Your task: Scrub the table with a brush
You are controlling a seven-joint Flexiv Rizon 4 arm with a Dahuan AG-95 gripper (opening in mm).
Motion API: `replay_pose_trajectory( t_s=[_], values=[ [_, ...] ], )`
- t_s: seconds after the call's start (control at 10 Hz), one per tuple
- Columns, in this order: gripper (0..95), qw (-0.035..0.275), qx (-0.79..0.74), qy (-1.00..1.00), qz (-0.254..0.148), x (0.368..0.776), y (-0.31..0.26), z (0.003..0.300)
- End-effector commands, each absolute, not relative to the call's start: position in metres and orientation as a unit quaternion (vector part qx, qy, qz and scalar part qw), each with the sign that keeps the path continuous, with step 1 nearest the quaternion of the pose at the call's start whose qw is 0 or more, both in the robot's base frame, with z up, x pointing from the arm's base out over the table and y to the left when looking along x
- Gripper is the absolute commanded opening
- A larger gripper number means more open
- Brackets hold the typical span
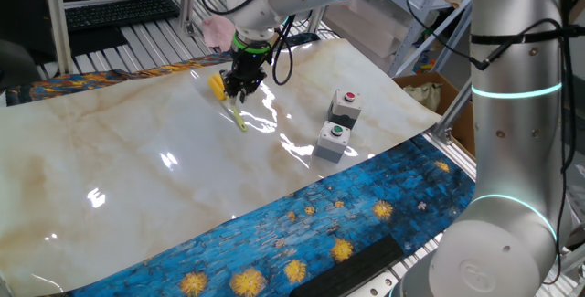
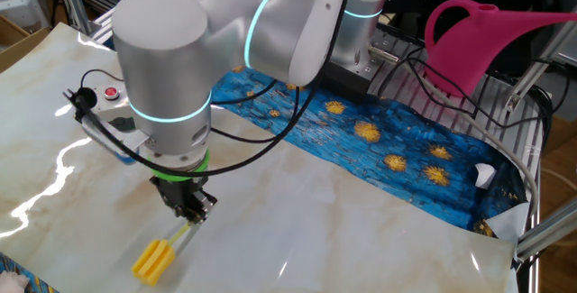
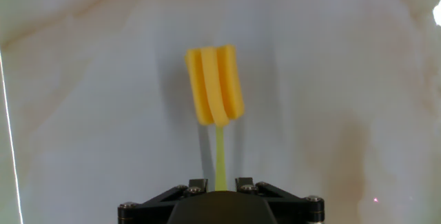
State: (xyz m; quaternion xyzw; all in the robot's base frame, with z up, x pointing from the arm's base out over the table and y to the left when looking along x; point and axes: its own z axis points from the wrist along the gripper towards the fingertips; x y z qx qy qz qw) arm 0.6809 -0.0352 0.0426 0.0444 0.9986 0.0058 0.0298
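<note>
While our gripper [image 2: 191, 214] hangs low over the table [image 2: 361, 230], its jaws clamp the brush [image 2: 160, 257] by its handle. We see the yellow head over the marble.

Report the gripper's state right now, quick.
Gripper: closed on the thin yellow-green handle of the small yellow-headed brush, head over the glossy cream marble table.

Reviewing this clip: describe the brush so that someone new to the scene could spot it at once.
Start at the glossy cream marble-patterned table edged by blue cloth with yellow swirls, then find the black two-finger gripper near its far side. Held there is the small brush, its thin yellow-green stick handle running up between the fingers. Its ridged bright yellow head sets it apart from the two grey button boxes nearby.
</note>
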Motion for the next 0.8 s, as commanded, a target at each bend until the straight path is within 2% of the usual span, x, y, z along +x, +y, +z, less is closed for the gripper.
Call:
replay_pose_trajectory(
  t_s=[0.1,0.8],
  values=[
    [38.0,0.031,0.045,0.998,0.007,0.685,-0.035,0.04],
    [38.0,0.034,0.044,0.998,0.01,0.702,-0.036,0.027]
  ],
)
